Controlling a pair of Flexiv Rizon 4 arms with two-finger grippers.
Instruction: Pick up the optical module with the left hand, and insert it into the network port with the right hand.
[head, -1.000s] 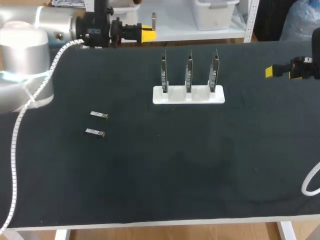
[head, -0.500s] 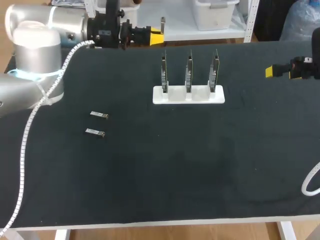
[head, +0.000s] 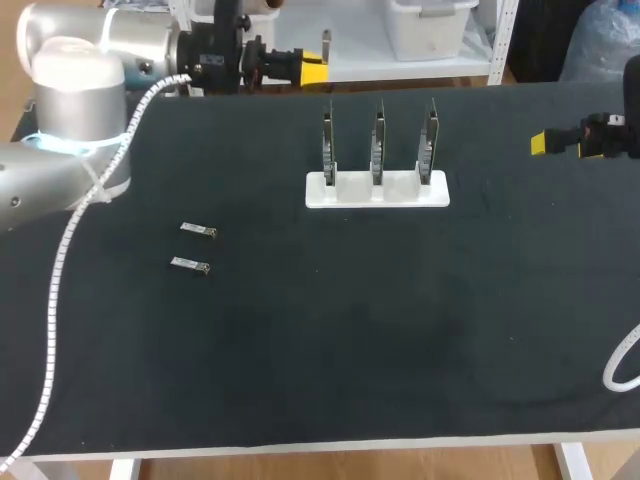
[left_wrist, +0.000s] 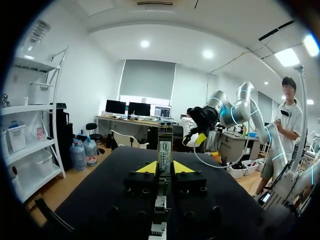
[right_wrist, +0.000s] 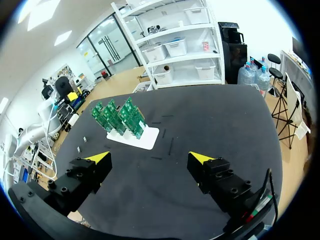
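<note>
Black table (head: 330, 350), shelving behind.

Upper left: left end effector (head: 311, 68) clamped on an optical module (left_wrist: 165, 149), held above the table.

Mid-left: two spare modules (head: 198, 231) lie flat.

Centre: white rack (head: 377, 193) holds three boards (head: 378, 140) upright.

Right edge: right end effector (head: 540, 143) wide apart, empty.

Judgement: for the handover, present the module upright with its free end exposed.

The slim metal optical module (left_wrist: 165, 149) stands upright, clamped between the left fingers' (left_wrist: 148, 168) yellow tips.
</note>
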